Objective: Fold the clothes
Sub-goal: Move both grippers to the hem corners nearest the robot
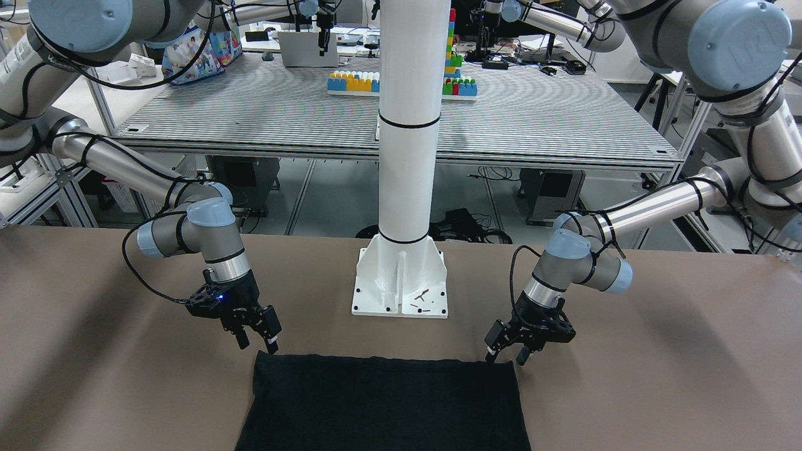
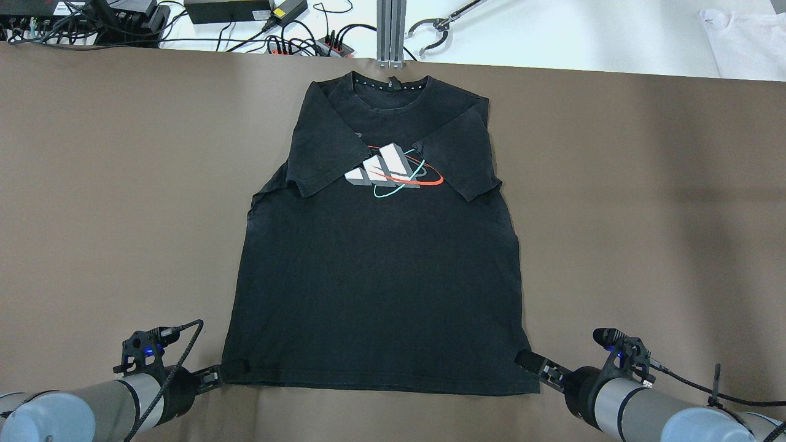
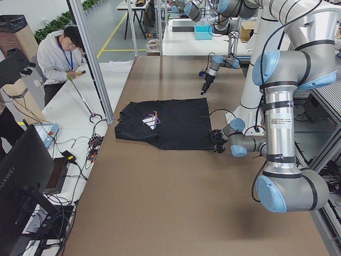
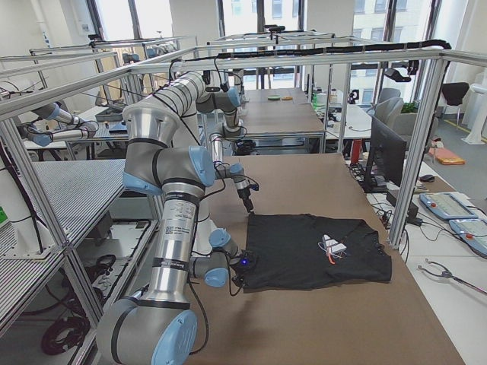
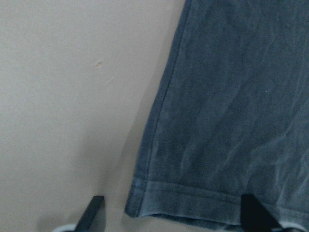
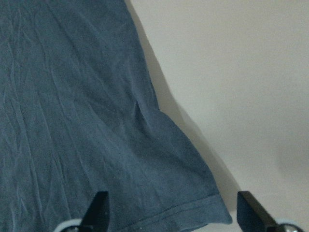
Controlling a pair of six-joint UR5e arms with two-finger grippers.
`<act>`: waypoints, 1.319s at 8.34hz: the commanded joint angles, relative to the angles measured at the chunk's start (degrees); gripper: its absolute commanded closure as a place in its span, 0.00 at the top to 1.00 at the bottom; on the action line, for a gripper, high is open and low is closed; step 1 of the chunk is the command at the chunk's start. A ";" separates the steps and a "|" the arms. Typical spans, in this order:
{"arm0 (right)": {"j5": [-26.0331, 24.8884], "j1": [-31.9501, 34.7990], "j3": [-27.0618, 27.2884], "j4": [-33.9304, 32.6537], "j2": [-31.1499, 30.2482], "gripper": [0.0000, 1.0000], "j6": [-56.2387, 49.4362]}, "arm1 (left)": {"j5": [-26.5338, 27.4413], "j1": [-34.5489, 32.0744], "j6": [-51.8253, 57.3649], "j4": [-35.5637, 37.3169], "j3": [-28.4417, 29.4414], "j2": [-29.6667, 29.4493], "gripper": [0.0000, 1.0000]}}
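Left gripper (image 2: 224, 371): jaws spread, straddling the T-shirt (image 2: 381, 276) at its hem corner (image 5: 137, 208) on the robot's left. One finger is above the fabric, the other above bare bench (image 2: 123, 184). Right gripper (image 2: 540, 365): also spread, around the opposite hem corner. Neither pinches cloth.

The black T-shirt lies flat mid-bench, hem toward the robot-side edge, collar (image 2: 391, 83) toward the far edge. Both sleeves (image 2: 325, 153) are folded in over the chest logo (image 2: 393, 172).

Only the overhead and side views show logo and sleeves. The front-facing view shows just the plain hem end, with the white pole (image 1: 407, 125) behind it. Wrist views show each corner between the fingertips (image 5: 95, 212).
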 commanded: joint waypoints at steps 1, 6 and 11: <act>-0.04 0.00 0.00 0.00 0.00 0.93 -0.02 | 0.65 0.58 -0.05 0.00 0.18 -0.02 0.79; 0.05 0.00 0.00 0.00 0.08 0.94 -0.11 | 0.56 0.66 1.10 0.00 0.09 1.13 0.22; -0.04 0.00 0.00 0.00 0.08 0.94 -0.11 | 0.04 0.40 2.77 0.08 -5.23 3.65 0.00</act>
